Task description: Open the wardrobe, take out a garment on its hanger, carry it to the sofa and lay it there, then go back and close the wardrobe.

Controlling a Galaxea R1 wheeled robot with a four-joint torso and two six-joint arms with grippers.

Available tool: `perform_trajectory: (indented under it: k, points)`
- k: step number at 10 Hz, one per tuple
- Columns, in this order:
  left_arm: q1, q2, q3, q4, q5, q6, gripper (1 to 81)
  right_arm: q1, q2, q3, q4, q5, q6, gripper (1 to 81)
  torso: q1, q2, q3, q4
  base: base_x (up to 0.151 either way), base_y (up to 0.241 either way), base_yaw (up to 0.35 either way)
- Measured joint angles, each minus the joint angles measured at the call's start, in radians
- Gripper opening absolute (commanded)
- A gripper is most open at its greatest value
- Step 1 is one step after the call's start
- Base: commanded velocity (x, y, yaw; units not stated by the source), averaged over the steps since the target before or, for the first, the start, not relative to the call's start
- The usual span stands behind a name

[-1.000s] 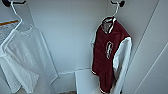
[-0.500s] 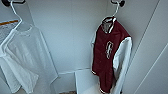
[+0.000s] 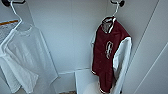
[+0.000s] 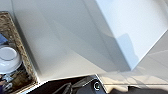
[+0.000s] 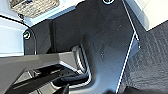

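Observation:
The wardrobe (image 3: 72, 37) stands open, and the head view looks into its white interior. On the right hangs the garment (image 3: 108, 57), a dark maroon jacket with white sleeves and a white chest emblem. It hangs on the hanger (image 3: 115, 11), whose thin white hook catches a dark rail end at the top right. White wardrobe panels (image 4: 75, 37) show in the left wrist view.
A plain white shirt (image 3: 23, 60) hangs on its own white hanger (image 3: 15, 15) at the left. The open white door (image 3: 152, 55) lies along the right. A woven basket (image 4: 18, 55) holding a white bowl (image 4: 7, 60) is in the left wrist view; dark carpet (image 5: 152, 57) in the right.

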Motion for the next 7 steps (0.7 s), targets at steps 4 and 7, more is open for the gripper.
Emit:
perform_trajectory:
  k: [4,7]
  points:
    - [-0.163,-0.026,0.047,-0.07,0.046,-0.003,81.1,0.001,0.006,-0.001,0.0,-0.003,0.0,81.1,0.001,0.001,-0.001,0.0,0.0,0.0,0.0]
    - [-0.272,-0.032,0.049,-0.124,0.083,-0.005,81.1,0.007,0.017,0.0,0.0,-0.021,0.0,81.1,0.002,0.001,-0.001,0.0,0.0,0.0,0.0]
